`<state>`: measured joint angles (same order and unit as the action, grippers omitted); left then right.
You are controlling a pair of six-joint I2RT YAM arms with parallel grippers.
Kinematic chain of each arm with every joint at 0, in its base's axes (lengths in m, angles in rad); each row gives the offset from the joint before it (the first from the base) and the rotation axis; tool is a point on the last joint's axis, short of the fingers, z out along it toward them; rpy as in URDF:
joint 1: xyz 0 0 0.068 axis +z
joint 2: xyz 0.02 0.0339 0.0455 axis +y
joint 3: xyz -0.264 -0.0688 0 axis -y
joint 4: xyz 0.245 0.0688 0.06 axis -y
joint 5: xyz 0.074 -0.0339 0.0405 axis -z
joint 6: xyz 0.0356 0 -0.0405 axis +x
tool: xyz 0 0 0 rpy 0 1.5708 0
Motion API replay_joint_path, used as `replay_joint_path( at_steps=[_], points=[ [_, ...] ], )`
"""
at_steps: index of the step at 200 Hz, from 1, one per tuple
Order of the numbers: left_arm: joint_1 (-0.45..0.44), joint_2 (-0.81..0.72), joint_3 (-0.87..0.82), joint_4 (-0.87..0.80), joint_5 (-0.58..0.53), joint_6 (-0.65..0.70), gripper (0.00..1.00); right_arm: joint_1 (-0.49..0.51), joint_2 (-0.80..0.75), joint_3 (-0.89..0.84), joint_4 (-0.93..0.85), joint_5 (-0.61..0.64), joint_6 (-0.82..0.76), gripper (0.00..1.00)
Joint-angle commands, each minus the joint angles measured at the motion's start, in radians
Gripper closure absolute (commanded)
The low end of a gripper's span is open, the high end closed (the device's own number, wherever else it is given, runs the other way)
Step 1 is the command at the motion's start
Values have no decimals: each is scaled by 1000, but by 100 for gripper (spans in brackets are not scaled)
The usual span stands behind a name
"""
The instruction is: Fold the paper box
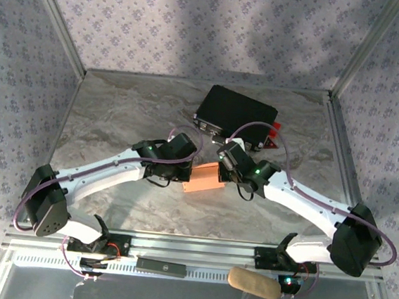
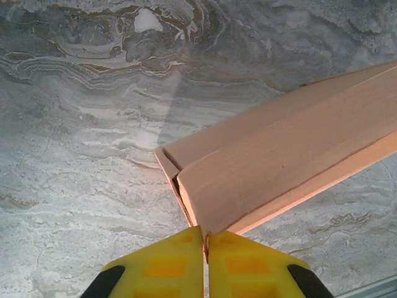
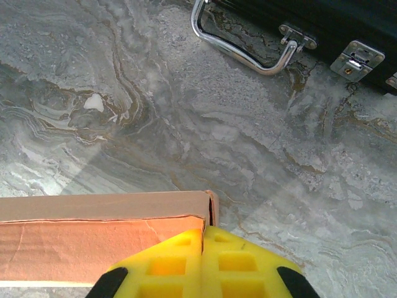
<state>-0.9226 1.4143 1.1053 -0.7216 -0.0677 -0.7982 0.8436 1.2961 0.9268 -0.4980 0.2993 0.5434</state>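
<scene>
The paper box [image 1: 204,178] is a small salmon-orange carton held up above mid-table between my two grippers. My left gripper [image 1: 187,171] is at its left end. In the left wrist view the yellow fingers [image 2: 167,267] are shut, pinching a thin cardboard edge at the corner of the box [image 2: 285,161], and the left gripper [image 2: 205,237] meets that corner. My right gripper [image 1: 224,169] is at the box's right end. In the right wrist view the right gripper [image 3: 204,231] is shut on the end panel of the box [image 3: 93,242], whose end flap stands slightly ajar.
A black hard case [image 1: 235,114] with a chrome handle [image 3: 242,53] and metal latches sits behind the box, close to the right arm. On the near rail lie a black bar [image 1: 161,265] and a tan roll [image 1: 254,283]. Metal frame posts and patterned walls bound the table.
</scene>
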Motion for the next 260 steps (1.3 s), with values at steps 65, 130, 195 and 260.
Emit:
replay_joint_path(
  at_steps=[65,130,195,260],
  points=[
    [-1,0,4,-15,-7,9,94,1,11,10,-14,-14,23,100],
    [-16,5,-19,17,-18,-4,95,9,3,-1,-7,2,25,100],
    [-57,-6,-69,29,-96,-22,98,31,-46,-53,23,34,27,99],
    [-71,-9,-64,19,-132,-29,100,41,-223,-50,-15,-26,198,60]
  ],
)
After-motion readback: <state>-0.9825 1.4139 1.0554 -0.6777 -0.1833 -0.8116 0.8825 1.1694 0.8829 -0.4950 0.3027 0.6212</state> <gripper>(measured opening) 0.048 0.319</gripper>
